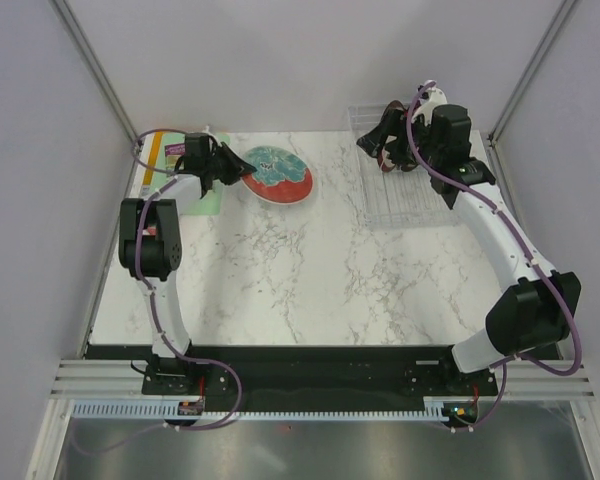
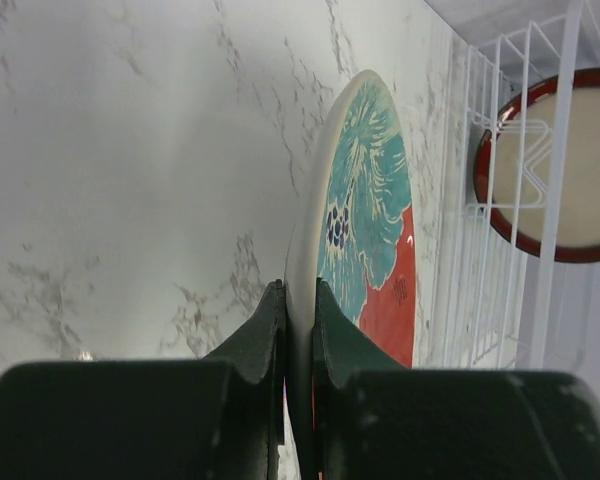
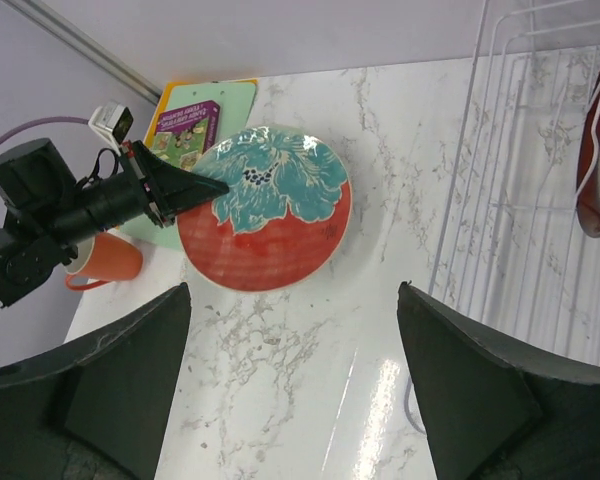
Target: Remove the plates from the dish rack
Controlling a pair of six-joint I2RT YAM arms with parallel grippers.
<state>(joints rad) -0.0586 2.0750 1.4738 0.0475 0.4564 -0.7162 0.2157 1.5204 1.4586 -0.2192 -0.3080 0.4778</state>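
Note:
My left gripper (image 1: pixel 242 170) is shut on the rim of the red plate with the teal centre (image 1: pixel 277 175), at the back left of the table, low over it. In the left wrist view the gripper (image 2: pixel 298 290) pinches the plate's edge (image 2: pixel 365 220). The clear dish rack (image 1: pixel 405 190) stands at the back right. A dark red-rimmed plate with a cream centre (image 2: pixel 570 170) stands upright in it. My right gripper (image 1: pixel 378 135) hovers over the rack's left end, open and empty (image 3: pixel 295 340). It sees the red plate (image 3: pixel 270 215) and the rack (image 3: pixel 520 200).
A green and purple book (image 3: pixel 185 130) lies on a green mat (image 1: pixel 210 200) at the back left corner, with an orange mug (image 3: pixel 105 262) beside it. The grey side walls stand close to both table edges.

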